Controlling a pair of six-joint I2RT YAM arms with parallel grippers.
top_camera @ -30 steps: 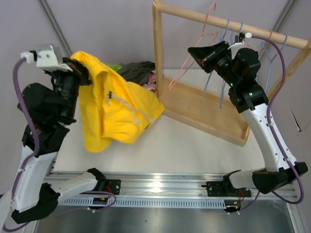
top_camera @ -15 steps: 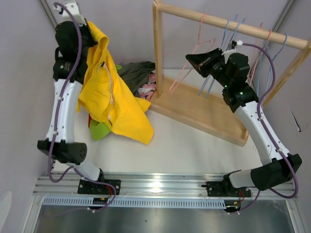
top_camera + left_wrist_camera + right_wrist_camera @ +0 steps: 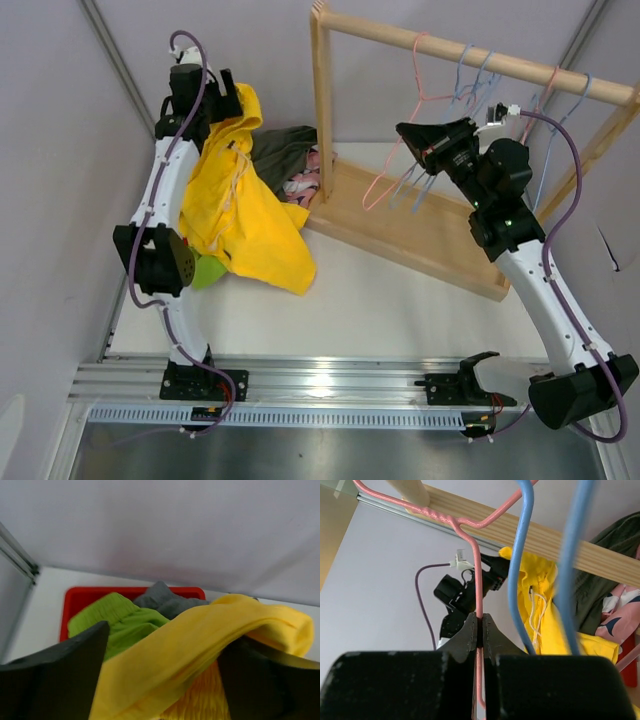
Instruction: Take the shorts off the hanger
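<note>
The job looks nearly done: every hanger on the rack [image 3: 480, 62] that can be made out is bare, and all the shorts in view lie left of the rack. The yellow shorts [image 3: 245, 215] are the last in hand. They drape from the left gripper [image 3: 165, 645], raised left of the rack's near post, and trail down over the pile. That gripper's fingers [image 3: 55, 665] stand wide apart with the yellow cloth lying loose across the gap, so the cloth looks let go rather than pinched. I judge it only has to slide off. Under it, left of the rack, sit the lime shorts [image 3: 125, 625] and grey shorts [image 3: 160, 595] in a red bin [image 3: 80, 597], with the olive shorts [image 3: 285, 150] and floral shorts [image 3: 303, 185] just beside the rack's post. The right gripper [image 3: 479, 625] is inside the rack under its rail, fingers pressed together on the wire of the pink hanger [image 3: 475, 565], with the blue hangers [image 3: 520, 555] just beside it. What is left, as I read it, is dropping the yellow pair and freeing that hanger. Hard to tell: whether the yellow cloth is snagged on a finger, how much of the bin is full, since the yellow pair covers most of it from above, and exactly how many hangers sit at the rack's far right end, where the right arm and cable cross them.
</note>
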